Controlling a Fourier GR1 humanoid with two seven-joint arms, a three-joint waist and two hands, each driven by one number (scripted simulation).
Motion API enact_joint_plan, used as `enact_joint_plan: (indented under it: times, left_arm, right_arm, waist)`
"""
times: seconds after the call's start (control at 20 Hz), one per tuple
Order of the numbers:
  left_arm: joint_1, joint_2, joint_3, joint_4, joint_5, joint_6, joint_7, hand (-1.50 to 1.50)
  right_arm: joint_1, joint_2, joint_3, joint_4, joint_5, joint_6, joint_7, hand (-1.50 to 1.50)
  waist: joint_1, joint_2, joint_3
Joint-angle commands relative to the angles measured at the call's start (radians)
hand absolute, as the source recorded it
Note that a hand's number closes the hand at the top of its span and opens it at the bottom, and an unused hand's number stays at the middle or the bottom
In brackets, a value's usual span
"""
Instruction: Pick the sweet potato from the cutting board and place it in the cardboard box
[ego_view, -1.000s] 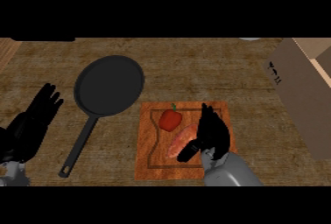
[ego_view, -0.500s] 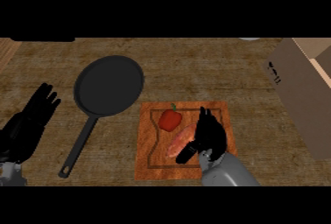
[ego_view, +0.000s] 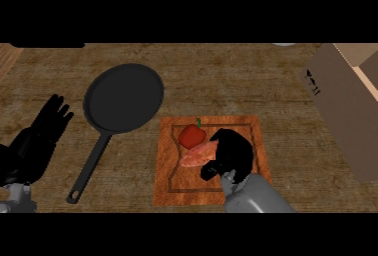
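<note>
Left hand (ego_view: 40, 140): fingers straight, resting at left edge, holds nothing. Frying pan (ego_view: 122, 100) between it and cutting board (ego_view: 166, 190). Sweet potato (ego_view: 198, 155) on board, touching left side of right hand (ego_view: 232, 152); red pepper (ego_view: 192, 135) just beyond it. Right hand fingers curled beside potato; closure round it cannot be told. Judgement: grasp stage; lift, carry to cardboard box (ego_view: 347, 105) far right, release all remain.

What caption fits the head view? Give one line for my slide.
Right hand curls beside the orange sweet potato on the wooden cutting board, next to a red pepper.
</note>
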Motion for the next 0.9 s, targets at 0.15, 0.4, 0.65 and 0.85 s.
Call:
enact_joint_plan:
  times: [0.15,0.4,0.65,0.85]
  left_arm:
    - [0.029,0.018,0.02,-0.064,0.011,-0.02,0.045,0.0]
    - [-0.014,-0.021,-0.008,-0.024,-0.023,-0.006,0.008,0.0]
    - [0.014,-0.006,0.027,-0.072,-0.014,-0.023,0.047,0.0]
    - [0.036,-0.014,0.044,-0.037,-0.017,-0.048,0.035,0.0]
  right_arm:
    - [-0.152,-0.077,-0.199,0.1,-0.071,0.14,-0.015,1.5]
    - [-0.25,-0.317,-0.306,0.368,-0.169,0.211,-0.475,1.5]
    - [-0.406,-0.306,-0.348,0.595,-0.103,0.21,-0.559,1.5]
    - [-0.479,-0.26,-0.338,0.637,-0.016,0.139,-0.519,1.5]
  waist:
    - [0.005,0.003,0.001]
    - [0.024,0.018,0.003]
    - [0.017,0.007,0.002]
    - [0.013,0.006,0.001]
